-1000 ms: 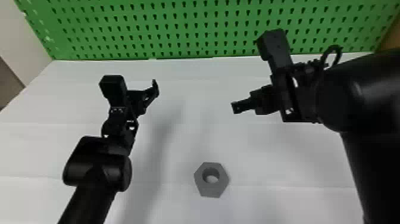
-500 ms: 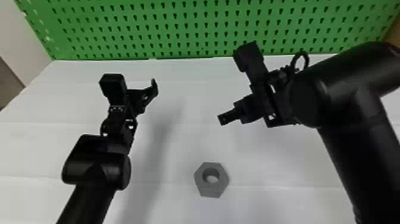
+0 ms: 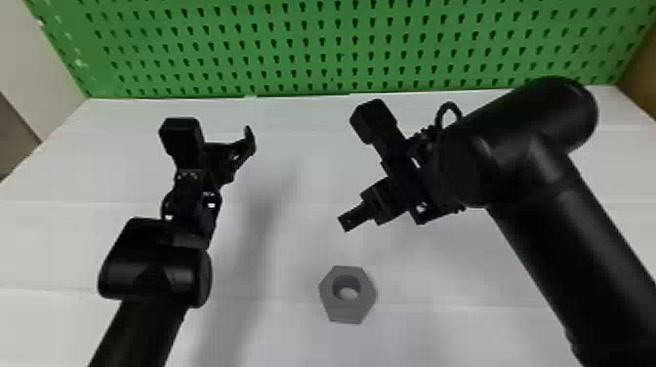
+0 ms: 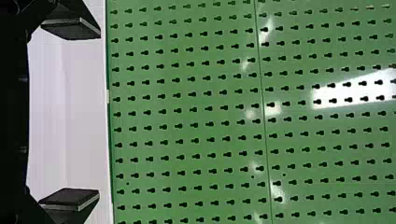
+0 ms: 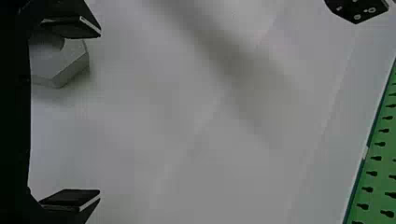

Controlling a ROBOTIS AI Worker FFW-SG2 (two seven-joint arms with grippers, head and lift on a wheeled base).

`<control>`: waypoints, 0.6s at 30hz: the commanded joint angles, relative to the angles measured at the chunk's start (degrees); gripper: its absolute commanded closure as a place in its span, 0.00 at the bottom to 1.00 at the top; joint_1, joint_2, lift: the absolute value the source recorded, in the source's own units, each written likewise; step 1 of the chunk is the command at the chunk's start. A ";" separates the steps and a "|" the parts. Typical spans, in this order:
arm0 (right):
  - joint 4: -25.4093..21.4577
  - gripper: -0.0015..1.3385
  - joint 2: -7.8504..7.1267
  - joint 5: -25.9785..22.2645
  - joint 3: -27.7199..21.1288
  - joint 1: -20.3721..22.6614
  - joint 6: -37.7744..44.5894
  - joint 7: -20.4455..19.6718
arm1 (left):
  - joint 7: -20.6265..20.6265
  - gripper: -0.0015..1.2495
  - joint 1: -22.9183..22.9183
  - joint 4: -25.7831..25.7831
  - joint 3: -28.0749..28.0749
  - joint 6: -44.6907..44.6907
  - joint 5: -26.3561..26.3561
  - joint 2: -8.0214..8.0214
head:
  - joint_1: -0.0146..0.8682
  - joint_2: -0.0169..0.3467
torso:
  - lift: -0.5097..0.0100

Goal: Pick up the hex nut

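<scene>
In the head view, the grey hex nut (image 3: 336, 310) lies flat on the white table (image 3: 293, 336), its hole facing up. My right gripper (image 3: 347, 223) is above the table, a little farther back than the nut and apart from it. The right wrist view has the right gripper (image 5: 100, 114) wide open with bare space between its fingers; the hex nut (image 5: 60, 63) lies beyond one finger, which covers part of it. On the left side, my left gripper (image 3: 248, 139) stays idle above the table; seen in the left wrist view, the left gripper (image 4: 99, 114) is open and holds nothing.
A green pegboard (image 3: 312, 49) rises along the table's back edge. The left arm stands to the left of the nut, and the right forearm (image 3: 576, 254) slants over the table's right side. A brown panel (image 3: 640, 73) borders the far right.
My right arm has moved left and toward the near side, bringing its gripper closer to the nut. The left arm is nearly still, and the nut has stayed in place.
</scene>
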 commanded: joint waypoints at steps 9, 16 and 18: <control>6.70 0.07 -0.24 -3.41 5.52 -3.36 0.17 0.00 | 0.00 0.07 -0.71 0.17 -0.25 -0.01 -0.30 0.37 | 0.91 0.46 | 0.81; 8.98 0.07 -0.59 -4.64 7.10 -4.06 0.17 0.00 | 0.00 0.07 -0.80 0.26 -0.25 -0.01 -0.30 0.46 | 0.91 0.46 | 0.81; 9.51 0.07 -0.59 -4.91 7.28 -4.06 0.17 -0.09 | 0.00 0.07 -0.88 0.26 -0.25 -0.01 -0.30 0.46 | 0.91 0.46 | 0.81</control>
